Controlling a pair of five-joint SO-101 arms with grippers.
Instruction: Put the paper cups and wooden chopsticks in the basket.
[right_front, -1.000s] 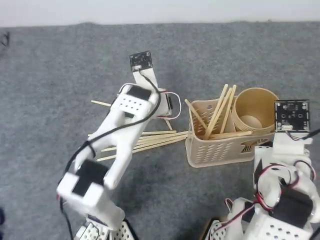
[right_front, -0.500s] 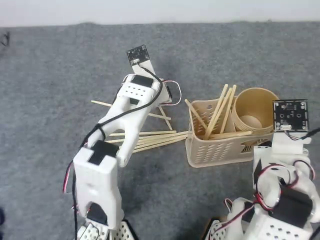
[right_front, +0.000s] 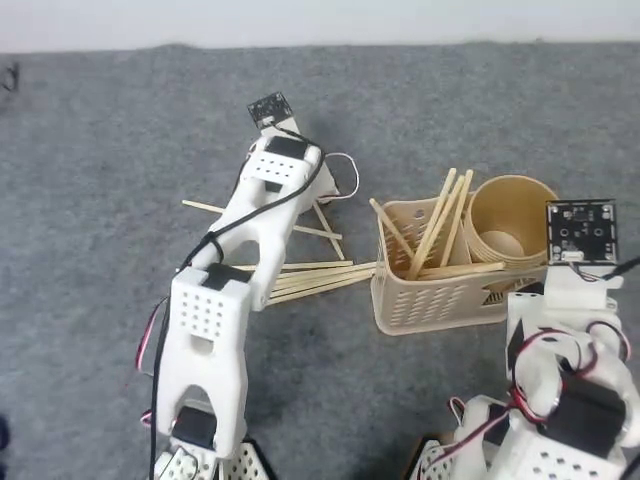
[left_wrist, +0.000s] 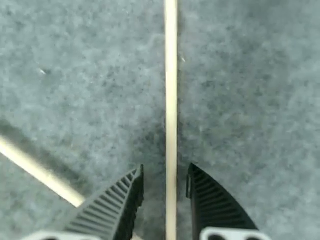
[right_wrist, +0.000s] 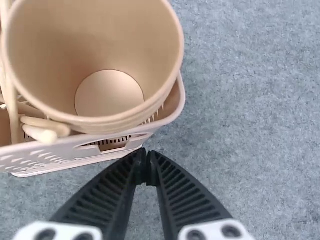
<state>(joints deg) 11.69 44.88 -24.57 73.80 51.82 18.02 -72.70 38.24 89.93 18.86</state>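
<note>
On the grey carpet lies a wooden chopstick (left_wrist: 171, 100), running straight between the fingers of my left gripper (left_wrist: 165, 180). That gripper is open and held low over the stick, with small gaps on both sides. A second chopstick (left_wrist: 35, 167) lies slantwise beside it. In the high view the left arm (right_front: 270, 190) stretches out over several loose chopsticks (right_front: 310, 280) left of the beige basket (right_front: 440, 300). The basket holds stacked paper cups (right_front: 510, 230) and several chopsticks (right_front: 440, 225). My right gripper (right_wrist: 147, 160) is shut on nothing, just outside the basket wall (right_wrist: 100, 145) below the cups (right_wrist: 100, 60).
Grey carpet covers the whole table. A pale wall edge runs along the far side. The right arm's body (right_front: 580, 290) stands close to the basket's near right corner. Open carpet lies to the far left and behind the basket.
The left arm has stretched farther from its base, its wrist moving toward the far side over the loose chopsticks. The right arm and basket have not moved.
</note>
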